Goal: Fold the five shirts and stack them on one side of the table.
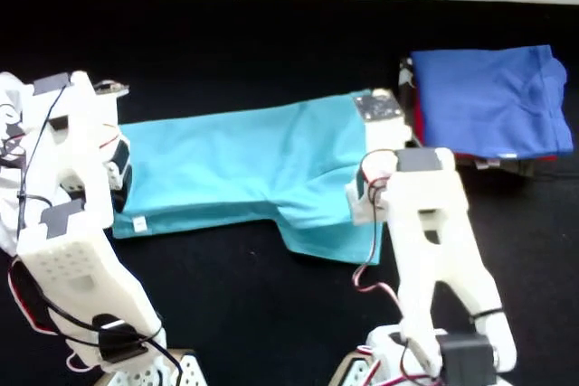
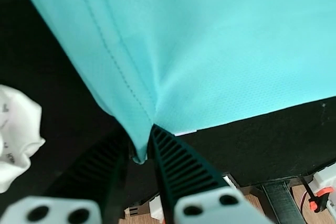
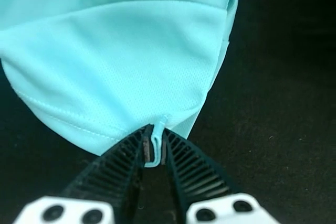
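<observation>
Left gripper (image 2: 142, 148) and right gripper (image 3: 154, 142) each pinch the turquoise shirt's (image 1: 244, 164) edge. At upper right, a blue shirt (image 1: 488, 101) covers most of the pile beneath.

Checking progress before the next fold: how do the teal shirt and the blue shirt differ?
The teal shirt lies stretched long across the table; the blue shirt is folded compact. The left gripper and right gripper pinch the teal shirt's ends; neither touches the blue shirt. The teal shirt rests on the table itself; the blue shirt tops red cloth. Both are plain, one colour each.
</observation>
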Robot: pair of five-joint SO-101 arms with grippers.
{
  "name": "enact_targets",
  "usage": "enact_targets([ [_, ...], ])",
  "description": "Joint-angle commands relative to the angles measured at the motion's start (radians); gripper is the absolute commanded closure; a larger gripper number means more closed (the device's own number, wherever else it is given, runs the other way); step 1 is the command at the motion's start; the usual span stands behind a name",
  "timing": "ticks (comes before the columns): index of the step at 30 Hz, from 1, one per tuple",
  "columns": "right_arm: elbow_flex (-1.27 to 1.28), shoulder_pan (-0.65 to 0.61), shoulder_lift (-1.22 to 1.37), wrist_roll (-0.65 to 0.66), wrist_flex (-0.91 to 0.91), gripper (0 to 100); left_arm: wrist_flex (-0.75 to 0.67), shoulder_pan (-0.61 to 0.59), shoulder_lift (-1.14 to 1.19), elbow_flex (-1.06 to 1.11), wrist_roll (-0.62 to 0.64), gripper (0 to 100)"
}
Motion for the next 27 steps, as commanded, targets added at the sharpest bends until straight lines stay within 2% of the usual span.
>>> enact_targets([
  [1, -0.007, 0.007, -0.082, 0.008, 0.007, 99.3, 0.018, -0.015, -0.012, -0.028, -0.011, 99],
  [20, 0.002, 0.005, 0.008, 0.008, 0.016, 98.8, 0.014, 0.002, -0.005, 0.033, -0.012, 99],
  [27, 0.002, 0.004, -0.002, 0.009, 0.076, 80.9, 0.020, 0.005, -0.013, 0.027, -0.012, 97],
])
